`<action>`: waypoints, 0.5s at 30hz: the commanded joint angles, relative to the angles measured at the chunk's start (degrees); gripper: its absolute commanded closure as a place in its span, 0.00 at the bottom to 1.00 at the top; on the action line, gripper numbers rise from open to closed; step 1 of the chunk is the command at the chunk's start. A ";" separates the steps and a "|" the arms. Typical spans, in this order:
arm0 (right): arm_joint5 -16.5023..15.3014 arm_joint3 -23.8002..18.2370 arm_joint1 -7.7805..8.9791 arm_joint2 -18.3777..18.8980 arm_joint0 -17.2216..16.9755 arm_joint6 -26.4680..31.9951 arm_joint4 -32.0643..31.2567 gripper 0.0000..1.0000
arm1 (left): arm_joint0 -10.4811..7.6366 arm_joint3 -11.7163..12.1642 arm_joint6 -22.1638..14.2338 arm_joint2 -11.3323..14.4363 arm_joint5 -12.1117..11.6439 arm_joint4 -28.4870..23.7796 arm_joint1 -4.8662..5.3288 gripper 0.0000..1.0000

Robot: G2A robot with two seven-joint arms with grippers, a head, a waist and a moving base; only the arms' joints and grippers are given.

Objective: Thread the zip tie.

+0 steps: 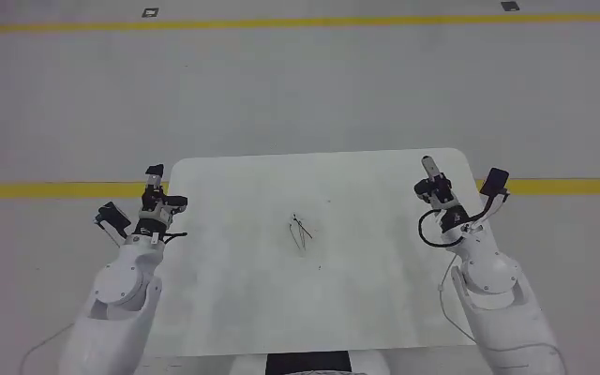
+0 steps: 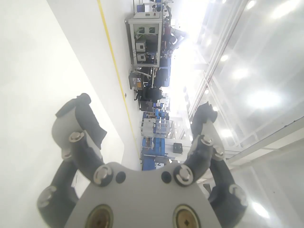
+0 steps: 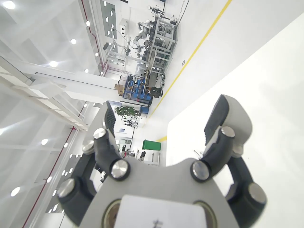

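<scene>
Glossy white rounded-shell left arm (image 1: 120, 281) & right arm (image 1: 489, 274), same build. R wrist: black looped cable (image 1: 429, 230). On left gripper (image 2: 144, 103) & right gripper (image 3: 166, 103): grey metal palm plate, black link bars, silver round-head screws (image 2: 102, 174), black ribbed pads (image 3: 215, 117). L plate: brass-ringed bores (image 2: 101, 216). R plate: white printed label (image 3: 161, 211).

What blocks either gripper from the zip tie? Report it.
Nothing visible does. The zip tie lies in the middle of the table, with only bare surface between it and the left gripper and the right gripper, both open at opposite edges.
</scene>
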 commanded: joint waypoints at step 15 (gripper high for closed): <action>6.57 -1.57 0.89 -8.56 11.09 17.55 -25.16 0.00 | 0.00 0.00 0.00 0.00 0.00 0.00 0.00 0.00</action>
